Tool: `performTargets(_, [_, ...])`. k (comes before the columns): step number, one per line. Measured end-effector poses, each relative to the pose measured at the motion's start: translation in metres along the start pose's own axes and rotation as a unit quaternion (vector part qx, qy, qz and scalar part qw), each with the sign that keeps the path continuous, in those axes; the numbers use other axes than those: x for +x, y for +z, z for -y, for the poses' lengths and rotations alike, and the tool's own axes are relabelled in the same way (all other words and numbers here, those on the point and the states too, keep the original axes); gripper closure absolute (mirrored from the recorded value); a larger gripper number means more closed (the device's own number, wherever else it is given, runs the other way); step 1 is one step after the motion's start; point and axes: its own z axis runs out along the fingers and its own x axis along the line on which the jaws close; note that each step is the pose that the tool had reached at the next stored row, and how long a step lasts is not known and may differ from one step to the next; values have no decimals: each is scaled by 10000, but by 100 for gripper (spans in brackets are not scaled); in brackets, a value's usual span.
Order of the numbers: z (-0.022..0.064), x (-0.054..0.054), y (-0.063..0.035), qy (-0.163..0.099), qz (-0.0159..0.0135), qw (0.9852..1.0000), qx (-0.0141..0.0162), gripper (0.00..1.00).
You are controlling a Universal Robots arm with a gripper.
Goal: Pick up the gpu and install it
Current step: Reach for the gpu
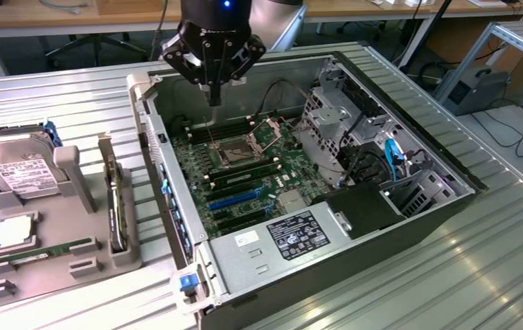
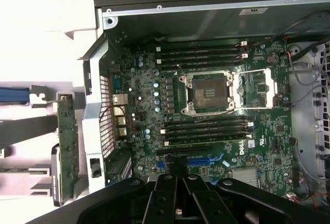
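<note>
1. My end effector (image 1: 214, 96) is fully closed, fingers together, gripping nothing. It hangs over the open computer case (image 1: 243, 268).
2. In the case, directly below me: motherboard (image 1: 243, 175) with its CPU socket (image 1: 240, 151) unlatched.
3. Grey holder (image 1: 50, 282) sits well off to my side, outside the case. The gpu (image 1: 112, 206) stands on edge in the slot nearest me; hard drive (image 1: 23, 168) and RAM stick (image 1: 46, 253) lie farther off.
4. Ribbed metal table (image 1: 482, 275); wooden desks behind.
5. "DELL" lettering (image 2: 240, 152) on the board. Power supply label (image 1: 294, 235) is unreadable.
</note>
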Motion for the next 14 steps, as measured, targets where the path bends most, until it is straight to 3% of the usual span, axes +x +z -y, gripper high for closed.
performTargets(14, [8, 108, 0, 0, 0, 10000, 0, 89])
